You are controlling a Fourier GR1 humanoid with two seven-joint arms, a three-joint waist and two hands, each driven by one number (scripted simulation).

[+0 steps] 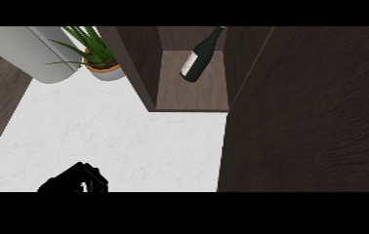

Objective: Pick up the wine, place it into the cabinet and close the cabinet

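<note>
Your left hand [75,182] sits at the lower edge over the white surface [122,135]; whether its fingers are spread or curled cannot be told. The wine [199,57] stands inside the open cabinet [191,94], long axis tilted, neck pointing up-right.

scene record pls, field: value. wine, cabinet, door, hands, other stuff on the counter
wine: dark bottle with pale label, inside the cabinet, on the shelf, leaning
cabinet: dark wood, open compartment, shelf visible
cabinet door: large dark panel at the view's right, not closed
left hand: black hand at lower edge over the white counter, holding nothing; fingers not readable
right hand: not in view
other: potted plant and grey cylinder at upper left
task state: wine placed, door still to close
</note>
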